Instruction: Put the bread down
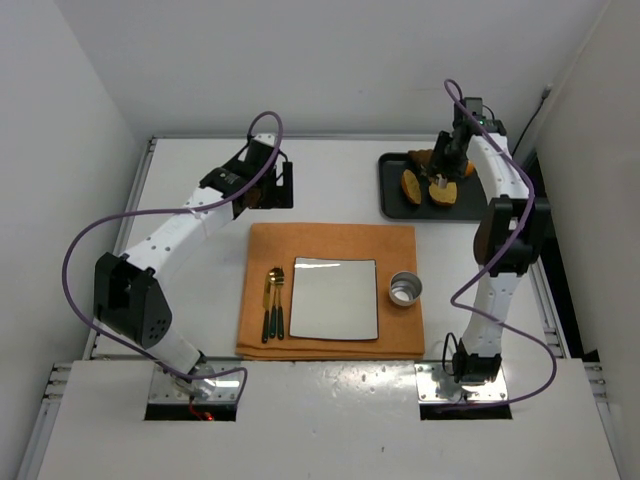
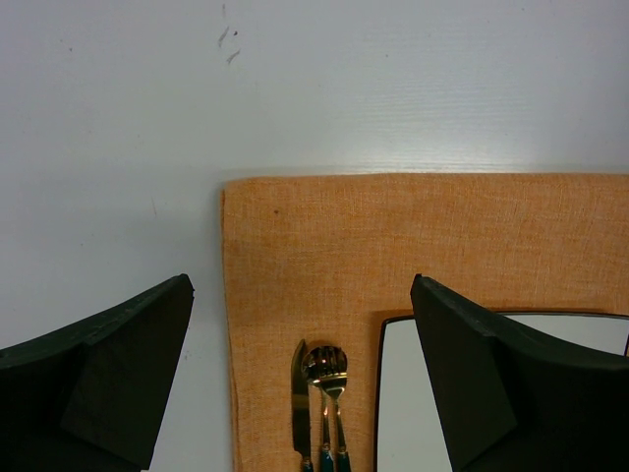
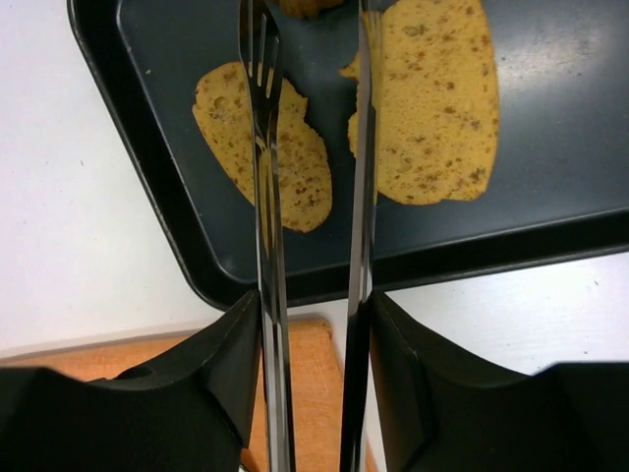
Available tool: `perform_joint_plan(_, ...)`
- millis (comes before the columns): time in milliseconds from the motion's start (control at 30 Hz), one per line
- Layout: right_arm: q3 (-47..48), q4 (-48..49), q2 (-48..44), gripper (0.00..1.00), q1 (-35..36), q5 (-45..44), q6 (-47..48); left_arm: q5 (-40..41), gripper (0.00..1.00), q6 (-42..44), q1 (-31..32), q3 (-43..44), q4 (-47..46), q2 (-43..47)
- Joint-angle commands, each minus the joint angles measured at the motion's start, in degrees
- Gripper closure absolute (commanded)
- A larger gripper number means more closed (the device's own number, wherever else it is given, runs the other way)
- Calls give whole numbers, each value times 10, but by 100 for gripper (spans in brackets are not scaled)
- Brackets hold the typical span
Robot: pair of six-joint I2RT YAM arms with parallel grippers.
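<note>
Lying flat in the black tray point(image 3: 550, 147), just beyond the far right corner of the orange placemat point(image 1: 330, 245), two bread slices point(image 3: 432, 108) are seen side by side. A third piece is glimpsed between the tong tips; whether it is gripped cannot be told. Metal tongs point(image 3: 362, 197) are clamped by both arms in the right pincer point(image 3: 313, 329), which is narrowed onto them above the tray. The left pincer point(image 2: 302, 285) is held wide apart and empty over the placemat's far left corner, above the worktop point(image 2: 295, 88). Cutlery point(image 2: 319, 403) and a square plate point(image 1: 335, 297) are laid on the placemat.
</note>
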State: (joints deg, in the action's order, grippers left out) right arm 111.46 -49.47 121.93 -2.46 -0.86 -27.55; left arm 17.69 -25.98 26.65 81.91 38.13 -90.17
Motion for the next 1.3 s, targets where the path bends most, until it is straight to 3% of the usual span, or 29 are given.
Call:
perform_joint_plan(0, 13, 32, 9, 55, 4, 7, 11, 8, 1, -3, -4, 20, -1, 0)
perform_joint_plan(233, 7, 49, 3, 57, 10, 14, 16, 8, 1, -3, -4, 15, -1, 0)
perform_joint_plan(467, -2, 54, -3, 83, 15, 9, 11, 2, 1, -8, -4, 15, -1, -6)
perform_joint_plan(733, -64, 84, -93, 94, 15, 9, 6, 2, 1, -8, -4, 10, -1, -1)
perform_joint_plan(1267, -154, 78, -208, 95, 20, 21, 6, 2, 1, -14, -4, 10, -1, 10)
